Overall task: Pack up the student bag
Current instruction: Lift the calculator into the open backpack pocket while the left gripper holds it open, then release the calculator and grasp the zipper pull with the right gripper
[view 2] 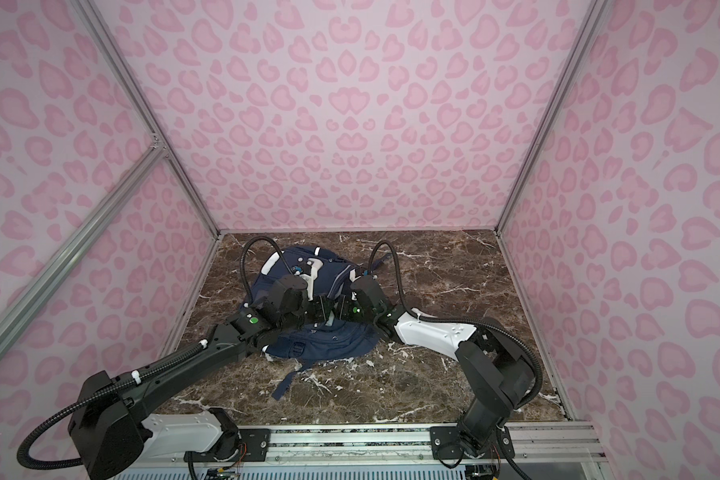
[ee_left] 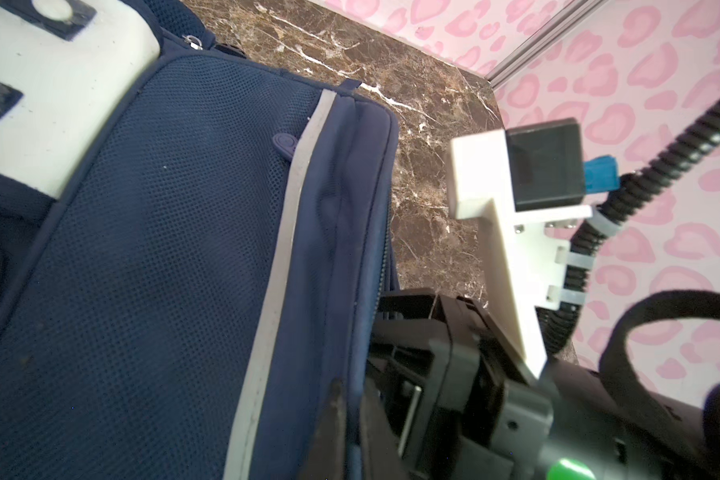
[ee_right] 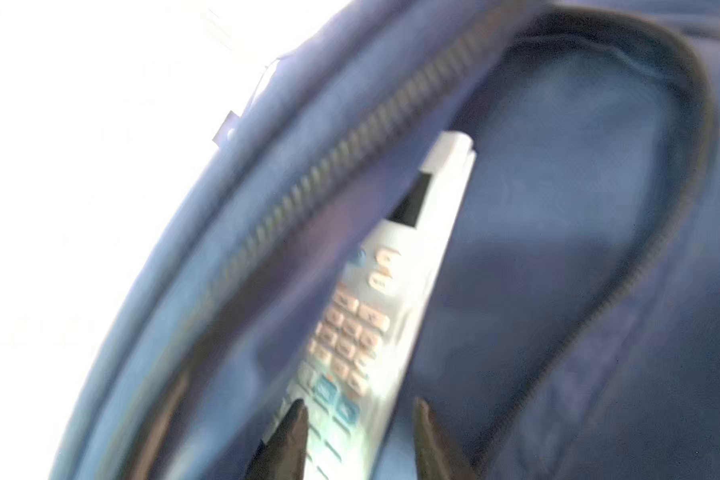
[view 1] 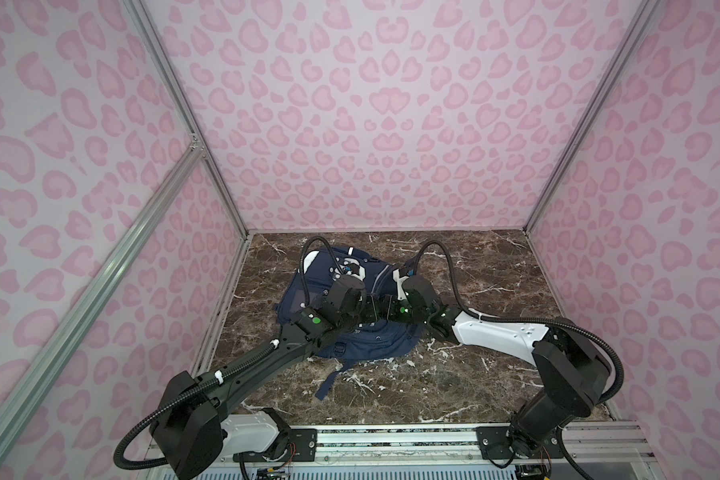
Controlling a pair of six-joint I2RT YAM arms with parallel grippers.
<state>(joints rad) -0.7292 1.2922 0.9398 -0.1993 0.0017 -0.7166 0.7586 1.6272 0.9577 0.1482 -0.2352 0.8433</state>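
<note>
The navy student bag (view 1: 362, 345) (view 2: 321, 345) lies on the marble table, left of centre, and both grippers meet over its middle. My left gripper (view 1: 370, 316) (ee_left: 352, 390) is shut on a fold of the bag's fabric (ee_left: 354, 249) beside the grey stripe. My right gripper (view 1: 386, 311) (ee_right: 360, 409) reaches into the unzipped opening (ee_right: 558, 208). Between its jaws is a white calculator (ee_right: 391, 291) that points into the bag. The zipper teeth (ee_right: 350, 145) run along the lifted edge. The right wrist view is blurred.
The marble table (view 1: 474, 374) is walled by pink patterned panels on three sides, with aluminium posts (view 1: 221, 183) at the corners. A loose bag strap (view 1: 329, 382) trails toward the front edge. The right arm's camera mount (ee_left: 516, 187) stands close to my left gripper.
</note>
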